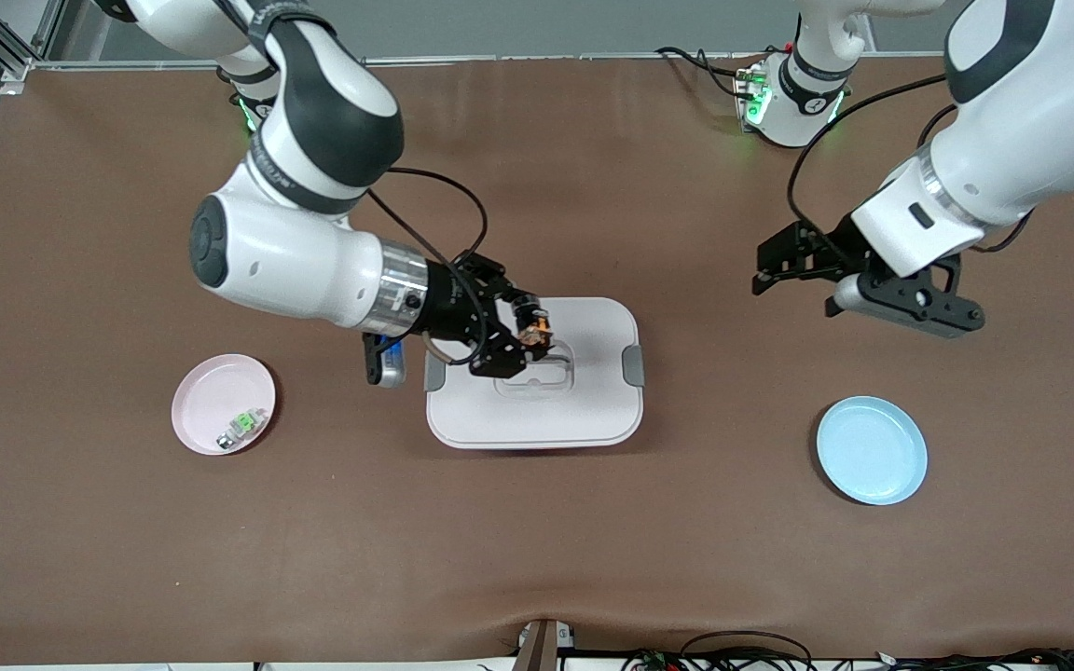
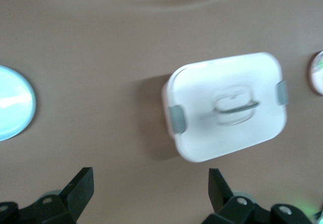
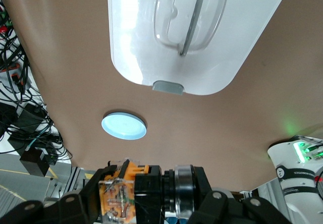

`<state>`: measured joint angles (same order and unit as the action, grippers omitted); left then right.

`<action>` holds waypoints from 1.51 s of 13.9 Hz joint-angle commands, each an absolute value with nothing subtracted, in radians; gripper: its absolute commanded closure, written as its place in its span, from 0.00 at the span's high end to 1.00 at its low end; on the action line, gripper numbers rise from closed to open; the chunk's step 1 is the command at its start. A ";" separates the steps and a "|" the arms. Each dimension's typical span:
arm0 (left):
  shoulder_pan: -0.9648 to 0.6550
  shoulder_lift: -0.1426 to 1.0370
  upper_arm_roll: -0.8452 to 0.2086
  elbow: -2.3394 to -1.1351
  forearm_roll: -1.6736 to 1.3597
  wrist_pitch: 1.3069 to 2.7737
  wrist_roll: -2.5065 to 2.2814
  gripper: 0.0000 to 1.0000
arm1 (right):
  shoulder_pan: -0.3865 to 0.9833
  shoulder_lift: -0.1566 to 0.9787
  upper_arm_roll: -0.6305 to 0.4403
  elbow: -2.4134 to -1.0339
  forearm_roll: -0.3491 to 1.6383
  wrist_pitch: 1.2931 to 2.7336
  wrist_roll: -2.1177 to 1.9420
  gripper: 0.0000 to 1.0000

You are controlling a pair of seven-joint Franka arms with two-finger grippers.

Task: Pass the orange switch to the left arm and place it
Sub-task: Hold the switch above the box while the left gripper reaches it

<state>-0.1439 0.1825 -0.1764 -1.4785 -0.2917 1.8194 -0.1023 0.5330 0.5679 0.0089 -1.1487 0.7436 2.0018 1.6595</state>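
We see the right gripper (image 1: pixel 537 337) up in the air over the box (image 1: pixel 593 410), clamped tight on the orange switch (image 1: pixel 533 326), which sits between its fingertips above the lid's recessed handle (image 1: pixel 551 373). In the right wrist view the orange switch (image 3: pixel 121 196) shows as an orange and black part pinched between the black fingers (image 3: pixel 75 206), with the box (image 3: pixel 146 42) and one grey latch (image 3: pixel 167 87) above it. We note the box sits mid-table with grey latches on both short sides. The left gripper (image 1: pixel 784 266) hangs over bare table toward the left arm's end, jaws spread wide and holding nothing; the left wrist view shows its two fingers (image 2: pixel 81 186) well apart, with the box (image 2: pixel 202 93) past them. A blue plate (image 1: pixel 871 450) lies on the table toward the left arm's end, nearer to the front camera than the left gripper. A pink plate (image 1: pixel 211 396) lies toward the right arm's end, and a small green-and-clear component (image 1: pixel 240 427) rests on it near its rim. The table (image 1: pixel 537 559) is covered in brown cloth. Cables (image 1: pixel 742 652) run along the table edge nearest the front camera.
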 commanded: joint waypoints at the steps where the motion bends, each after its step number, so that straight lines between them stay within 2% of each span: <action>1: -0.156 0.216 -0.178 -1.445 -0.345 1.861 -0.107 1.00 | 0.551 0.581 -0.002 -1.114 0.764 2.016 1.704 0.00; 4: -0.176 0.238 -0.184 -1.445 -0.446 1.914 -0.113 1.00 | 0.575 0.613 -0.005 -1.060 0.762 2.019 1.753 0.00; 8: -0.241 0.261 -0.184 -1.445 -0.529 2.020 -0.201 1.00 | 0.609 0.644 -0.002 -1.045 0.764 2.120 1.772 0.00; 12: -0.276 0.281 -0.186 -1.447 -0.557 2.054 -0.262 0.86 | 0.618 0.667 -0.002 -1.012 0.764 2.138 1.827 0.00; 21: -0.308 0.316 -0.187 -1.447 -0.603 2.112 -0.267 0.85 | 0.649 0.681 0.000 -1.003 0.764 2.212 1.851 0.00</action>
